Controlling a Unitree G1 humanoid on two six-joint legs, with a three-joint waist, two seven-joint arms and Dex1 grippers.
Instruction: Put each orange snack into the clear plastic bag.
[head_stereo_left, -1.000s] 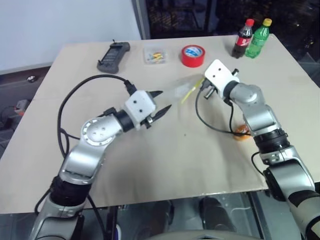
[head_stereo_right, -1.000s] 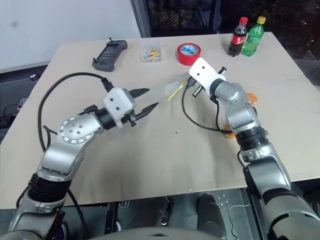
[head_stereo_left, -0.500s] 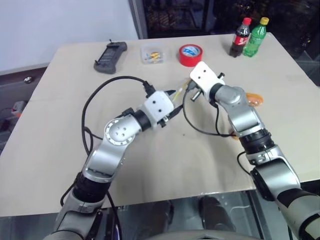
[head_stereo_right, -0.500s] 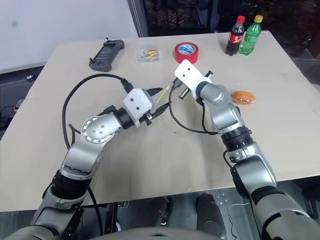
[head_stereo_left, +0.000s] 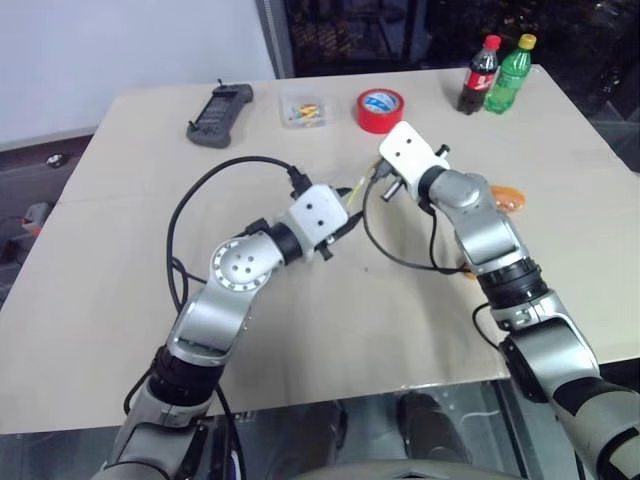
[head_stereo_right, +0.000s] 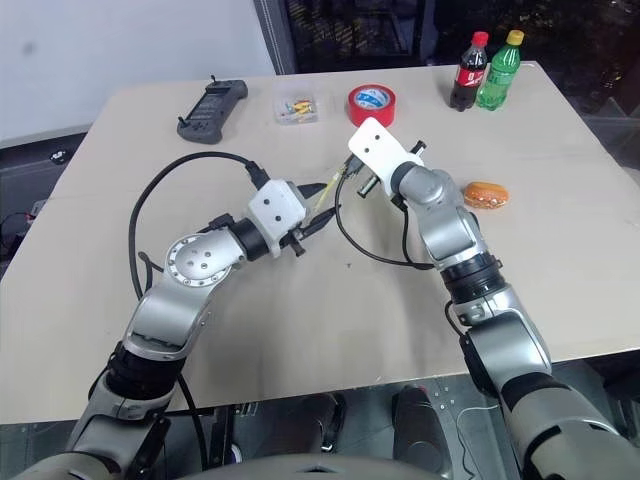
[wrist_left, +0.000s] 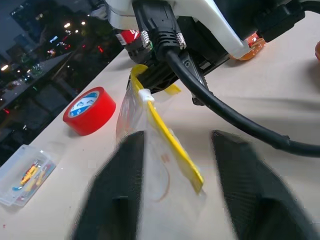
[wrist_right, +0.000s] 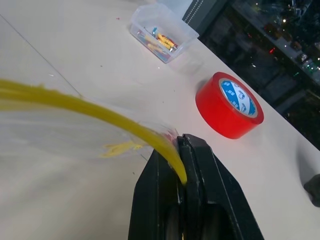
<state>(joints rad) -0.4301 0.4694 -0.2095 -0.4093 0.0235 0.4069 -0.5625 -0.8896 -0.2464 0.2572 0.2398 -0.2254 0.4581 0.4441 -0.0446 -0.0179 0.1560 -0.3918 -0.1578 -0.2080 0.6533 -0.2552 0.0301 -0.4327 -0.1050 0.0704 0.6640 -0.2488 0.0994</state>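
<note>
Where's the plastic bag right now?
The bag hangs above the table's middle, pinched at its yellow strip by the right pincer, with the left pincer around its free end. The red tape lies just beyond.

bag (wrist_left: 160, 145) mid-table between both grippers | tape roll (head_stereo_right: 371, 104) behind it | snack (head_stereo_right: 486, 194) right | bottles (head_stereo_right: 487, 70) far-right corner

A lab: bare test table (head_stereo_left: 120, 300) with tape roll (head_stereo_left: 382, 110) and handheld controller (head_stereo_left: 218, 104).
</note>
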